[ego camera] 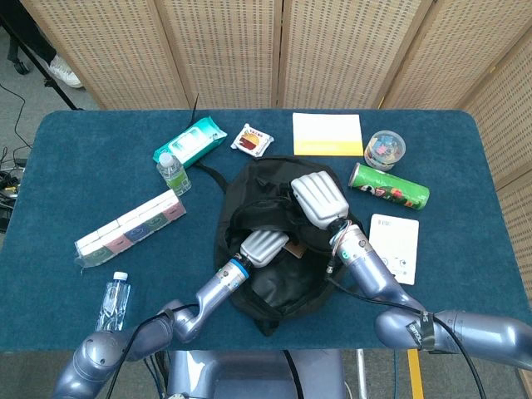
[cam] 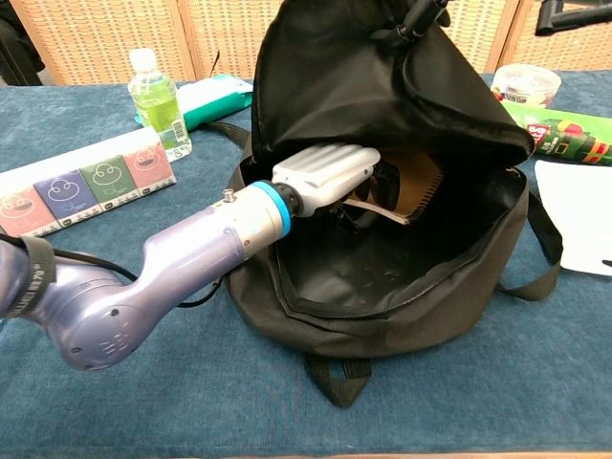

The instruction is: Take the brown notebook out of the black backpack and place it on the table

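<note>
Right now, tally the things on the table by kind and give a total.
Bottles: 2
Backpack: 1
Notebook: 1
Wipes pack: 1
Snack packet: 1
Yellow pad: 1
Clip tub: 1
Crisps can: 1
White card: 1
Tissue packs strip: 1
Total: 11

blue-clothed table (ego camera: 75,199), woven folding screens (ego camera: 224,50), grey floor (ego camera: 17,108)

The black backpack (cam: 402,277) is seen lying near the middle of the blue table (ego camera: 83,183), its zip opened wide and its upper flap (cam: 363,76) lifted well above the mouth. The brown notebook (cam: 413,182) is found inside the backpack, just under that flap, tilted (a dark spiral binding is shown along its right side). Only part of its cover is exposed; the rest is hidden within the backpack.
</note>
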Tool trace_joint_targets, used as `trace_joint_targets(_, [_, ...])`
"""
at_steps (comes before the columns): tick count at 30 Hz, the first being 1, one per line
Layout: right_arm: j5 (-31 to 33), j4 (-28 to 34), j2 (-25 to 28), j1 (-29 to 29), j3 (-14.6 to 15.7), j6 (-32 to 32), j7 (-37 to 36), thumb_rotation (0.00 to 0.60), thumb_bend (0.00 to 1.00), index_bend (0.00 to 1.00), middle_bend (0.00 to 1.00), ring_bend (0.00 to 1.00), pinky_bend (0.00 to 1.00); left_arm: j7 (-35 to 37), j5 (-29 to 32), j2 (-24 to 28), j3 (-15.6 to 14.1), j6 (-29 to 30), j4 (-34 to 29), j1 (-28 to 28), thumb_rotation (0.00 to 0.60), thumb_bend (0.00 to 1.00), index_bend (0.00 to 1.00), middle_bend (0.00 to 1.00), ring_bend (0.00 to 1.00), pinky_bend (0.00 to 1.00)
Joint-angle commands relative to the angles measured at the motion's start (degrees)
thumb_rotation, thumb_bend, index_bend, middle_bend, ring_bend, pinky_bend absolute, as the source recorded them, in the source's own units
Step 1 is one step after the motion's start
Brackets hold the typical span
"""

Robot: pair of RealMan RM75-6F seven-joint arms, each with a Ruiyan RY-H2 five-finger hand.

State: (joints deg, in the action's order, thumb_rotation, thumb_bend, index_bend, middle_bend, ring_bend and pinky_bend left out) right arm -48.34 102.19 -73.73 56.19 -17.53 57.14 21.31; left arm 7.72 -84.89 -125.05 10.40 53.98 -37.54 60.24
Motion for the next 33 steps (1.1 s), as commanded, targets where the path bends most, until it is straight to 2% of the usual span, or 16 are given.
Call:
trace_joint_targets(1, [0.5, -0.8, -0.2, 0.0, -0.2, 0.2, -0.2, 0.600, 0.65, 0.70, 0.70, 0.73, 0.70, 1.2, -1.1, 1.6, -1.1, 2.2, -2.3, -1.3, 0.600, 0.53, 0.78, 0.51, 0.47, 0.60])
trace_joint_targets(11, [1.7, -2.8, -0.9, 0.3, -0.8, 0.3, -0.2, 0.600, 0.65, 0.70, 0.70, 0.73, 0.70, 2.3, -4.2, 8.2, -3.4, 8.7, -12.0, -4.7, 0.600, 0.54, 0.78, 0.52, 0.47, 0.60])
trace_joint_targets(33, [4.4, -8.3, -2.7, 0.4, -0.4, -0.3, 0.3, 0.600, 0.65, 0.70, 0.70, 0.73, 0.70, 1.2, -8.7, 23.8, -5.3, 16.6, -37.6, -10.0, 0.600, 0.53, 0.79, 0.53, 0.47, 0.60])
